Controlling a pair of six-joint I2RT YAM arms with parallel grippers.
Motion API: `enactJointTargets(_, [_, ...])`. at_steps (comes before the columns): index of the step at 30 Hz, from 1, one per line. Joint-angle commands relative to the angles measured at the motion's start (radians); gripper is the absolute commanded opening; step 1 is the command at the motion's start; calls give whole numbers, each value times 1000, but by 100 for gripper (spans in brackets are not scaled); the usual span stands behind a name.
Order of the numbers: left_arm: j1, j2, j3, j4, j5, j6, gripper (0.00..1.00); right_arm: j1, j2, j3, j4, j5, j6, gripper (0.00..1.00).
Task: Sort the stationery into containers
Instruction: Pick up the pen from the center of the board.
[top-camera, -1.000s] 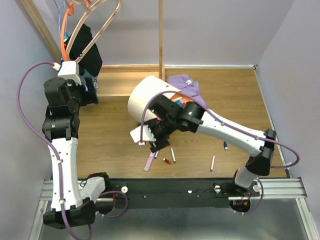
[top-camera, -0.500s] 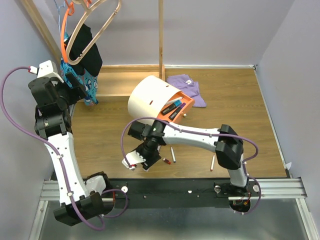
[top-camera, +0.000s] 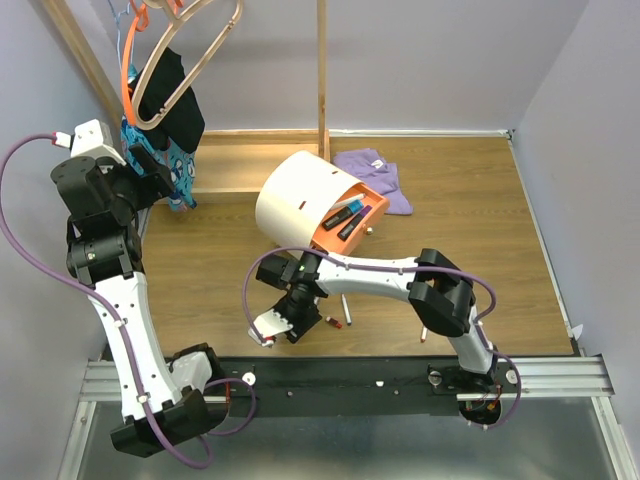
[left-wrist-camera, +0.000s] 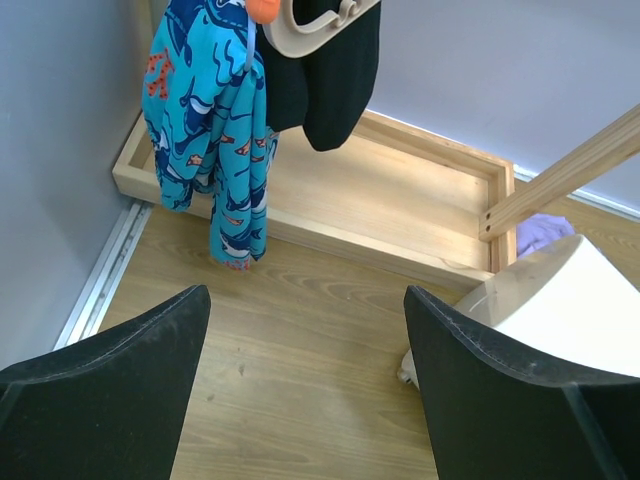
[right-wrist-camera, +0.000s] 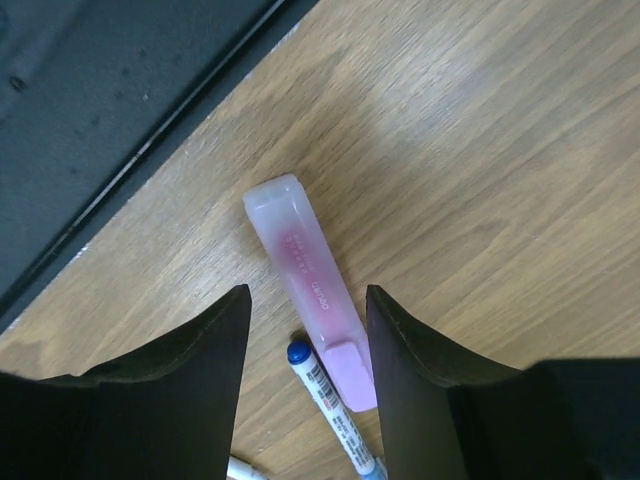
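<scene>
From above, we are seeing the cream drum (top-camera: 298, 190) sitting tilted mid-surface, its orange drawer (top-camera: 352, 222) opening toward the purple cloth (top-camera: 378, 172) and holding a few markers. The right pincer (top-camera: 290, 325) is reaching low beside the black rail (top-camera: 380, 385) at the near edge, hiding what lies under it. The left pincer (top-camera: 150, 165) is hanging high by the left wall, well apart from the stationery. Bare wood is lying open to the right.

The left wrist camera is showing its jaws released wide over plain boards, with a wooden tray (left-wrist-camera: 400, 210), a blue patterned garment (left-wrist-camera: 215, 130) and the drum's smooth wall ahead.

Only the right wrist camera is revealing the pink marker (right-wrist-camera: 305, 280). This glossy, translucent block is lying on grained wood between the spread, ungrasping jaws, with a blue-tipped pen (right-wrist-camera: 335, 410) just beside it.
</scene>
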Motion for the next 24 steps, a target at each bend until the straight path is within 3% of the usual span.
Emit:
enactJointTargets(1, [16, -20, -3, 4, 36, -21, 87, 6, 21, -70, 76, 63, -53, 56])
enactJointTargets(7, [37, -23, -28, 10, 54, -38, 87, 6, 33, -109, 105, 73, -84, 50])
enactJointTargets(10, [42, -24, -31, 9, 59, -38, 87, 6, 49, -98, 105, 57, -90, 35])
enactJointTargets(11, [42, -26, -32, 9, 57, -36, 87, 6, 50, -90, 105, 53, -88, 24])
enactJointTargets(14, [44, -24, -26, 7, 57, -30, 87, 6, 38, -66, 115, 56, -85, 14])
enactJointTargets(20, [45, -10, 3, 10, 68, -18, 87, -6, -63, 55, 72, -12, -68, 9])
enactJointTargets(24, [44, -1, 27, 24, 74, -13, 87, -16, -112, 180, 66, -82, 43, 8])
